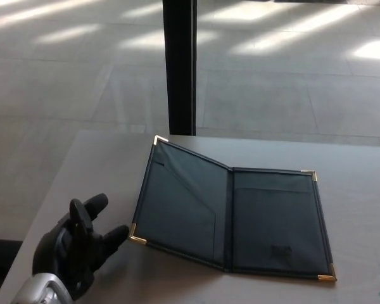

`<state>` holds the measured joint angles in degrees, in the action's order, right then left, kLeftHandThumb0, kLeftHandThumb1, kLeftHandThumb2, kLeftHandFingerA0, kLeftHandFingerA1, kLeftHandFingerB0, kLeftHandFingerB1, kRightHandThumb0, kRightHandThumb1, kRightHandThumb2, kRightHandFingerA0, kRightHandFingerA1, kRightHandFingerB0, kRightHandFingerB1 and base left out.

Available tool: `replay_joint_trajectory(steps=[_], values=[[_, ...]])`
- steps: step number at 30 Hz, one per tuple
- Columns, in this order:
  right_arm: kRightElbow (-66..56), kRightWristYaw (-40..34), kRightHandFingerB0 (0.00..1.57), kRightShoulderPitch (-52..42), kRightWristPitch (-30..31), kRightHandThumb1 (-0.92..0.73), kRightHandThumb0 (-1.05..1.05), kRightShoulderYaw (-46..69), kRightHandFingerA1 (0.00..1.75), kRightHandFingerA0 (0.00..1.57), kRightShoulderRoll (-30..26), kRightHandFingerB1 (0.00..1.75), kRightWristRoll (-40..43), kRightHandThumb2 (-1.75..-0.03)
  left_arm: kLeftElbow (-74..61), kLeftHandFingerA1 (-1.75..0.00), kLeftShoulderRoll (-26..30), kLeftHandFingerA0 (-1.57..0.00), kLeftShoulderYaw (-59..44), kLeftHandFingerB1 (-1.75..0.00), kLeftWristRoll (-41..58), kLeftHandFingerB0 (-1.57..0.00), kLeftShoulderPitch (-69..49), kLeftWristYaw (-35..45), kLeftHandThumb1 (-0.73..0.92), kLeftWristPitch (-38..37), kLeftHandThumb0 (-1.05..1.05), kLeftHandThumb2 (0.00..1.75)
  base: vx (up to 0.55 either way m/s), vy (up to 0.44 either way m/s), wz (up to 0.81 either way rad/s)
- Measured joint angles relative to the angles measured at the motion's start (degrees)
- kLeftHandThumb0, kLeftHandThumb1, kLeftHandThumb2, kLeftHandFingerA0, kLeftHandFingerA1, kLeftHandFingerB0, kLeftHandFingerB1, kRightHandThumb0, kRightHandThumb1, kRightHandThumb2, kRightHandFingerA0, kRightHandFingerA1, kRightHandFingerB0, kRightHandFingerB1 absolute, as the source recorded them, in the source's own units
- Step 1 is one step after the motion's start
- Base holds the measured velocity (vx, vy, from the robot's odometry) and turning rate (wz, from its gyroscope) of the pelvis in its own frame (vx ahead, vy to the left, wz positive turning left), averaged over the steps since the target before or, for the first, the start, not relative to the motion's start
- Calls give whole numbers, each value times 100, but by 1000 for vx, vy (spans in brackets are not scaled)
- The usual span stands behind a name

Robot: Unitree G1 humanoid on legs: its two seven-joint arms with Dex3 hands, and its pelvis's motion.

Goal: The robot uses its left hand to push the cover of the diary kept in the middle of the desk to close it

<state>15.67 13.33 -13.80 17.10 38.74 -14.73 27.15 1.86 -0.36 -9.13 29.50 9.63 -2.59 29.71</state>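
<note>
The approach is in hand: the left hand [76, 250] hovers empty with fingers spread, and the open diary [231, 212] lies on the desk [101, 164] just to its right, its raised left cover [177, 206] nearest. Next, I judge, the fingertips must slip under that cover's edge and push it over rightward

Single head cam, angled down over desk [101, 158], floor beyond.

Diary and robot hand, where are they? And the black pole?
diary [228, 218], head view, on the spine fold of the open cover
left hand [79, 247], head view, on the palm
black pole [180, 66], head view, on its middle
</note>
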Motion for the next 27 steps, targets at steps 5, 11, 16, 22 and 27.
replay_joint_trajectory(steps=[5,11,16,22,27], values=[[-11,-31,54,23,15,-92,-76,-8,62,53,-2,47,5,-68,-376,-58,-219,-35,133,-52,15,-30,-124,-136,81,377,-105,123,0,0,0],[212,-35,56,144,8,-92,-75,-10,65,53,-46,50,2,-68,-640,-56,-526,-43,396,-44,-12,-33,-338,-274,92,577,-105,89,0,0,0],[116,-48,53,61,9,-92,-75,4,63,52,-74,47,6,-69,-752,-53,-889,-44,602,-41,0,-31,-535,-335,92,688,-105,87,0,0,0],[165,-53,55,41,8,-92,-76,16,67,55,-109,53,7,-69,-1072,-52,-1149,-45,766,-40,192,-31,-797,-442,92,915,-105,84,0,0,0],[65,-51,55,-50,10,-92,-76,11,67,54,-108,51,8,-67,-1307,-50,-1142,-39,1116,-39,311,-28,-846,-531,92,1029,-105,88,0,0,0]])
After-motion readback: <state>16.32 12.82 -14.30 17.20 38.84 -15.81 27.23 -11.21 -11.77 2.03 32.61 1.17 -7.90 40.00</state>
